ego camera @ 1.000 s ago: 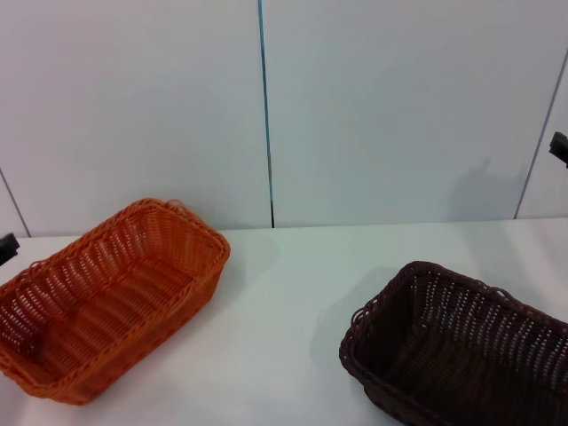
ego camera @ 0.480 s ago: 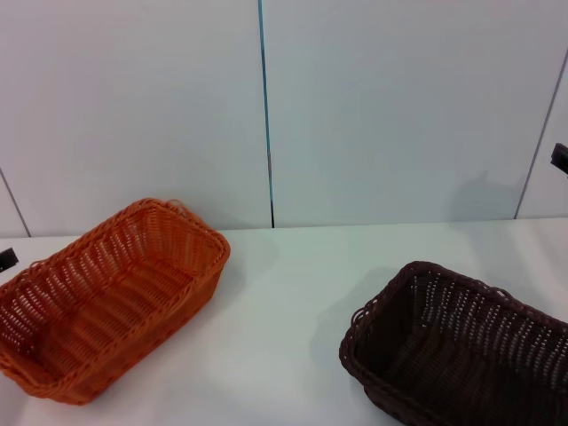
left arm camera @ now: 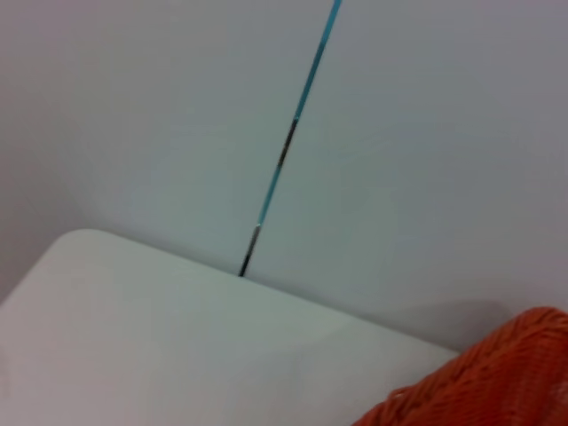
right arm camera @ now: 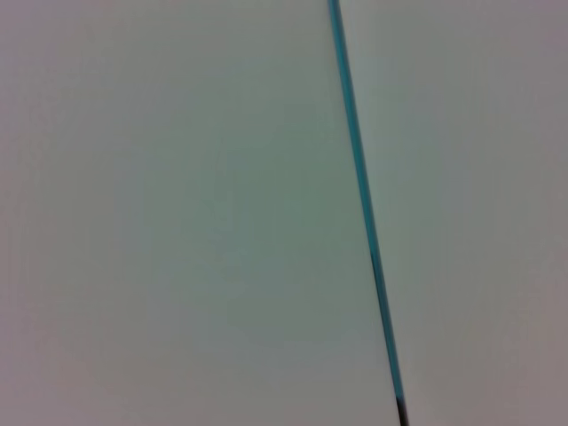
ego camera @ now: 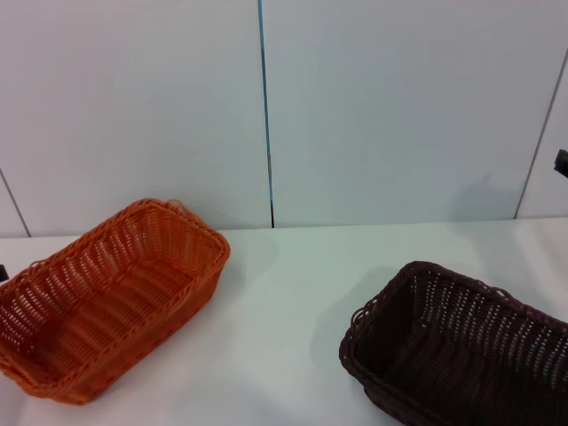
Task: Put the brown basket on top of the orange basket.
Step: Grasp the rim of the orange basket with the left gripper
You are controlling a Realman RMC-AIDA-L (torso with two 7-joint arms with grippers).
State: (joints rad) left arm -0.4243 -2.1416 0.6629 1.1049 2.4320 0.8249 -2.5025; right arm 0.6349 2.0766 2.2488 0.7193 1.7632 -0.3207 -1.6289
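Both end effectors slid toward frame edges; orange basket [ego camera: 106, 297], brown basket [ego camera: 461, 351] empty.

Orange basket [ego camera: 106, 297]: bright orange woven wicker, rectangular, braided rim, open-weave sides. Sits upright and empty on the white surface [ego camera: 284, 311] at the robot's left, long axis angled, far corner toward the back wall. A piece of its rim shows in the left wrist view [left arm camera: 497, 377].

Brown basket [ego camera: 457, 346]: dark chocolate-brown wicker, same shape and weave. Upright, empty, at the right near edge, partly cut off by the picture edge. Well apart from the orange one, not stacked.
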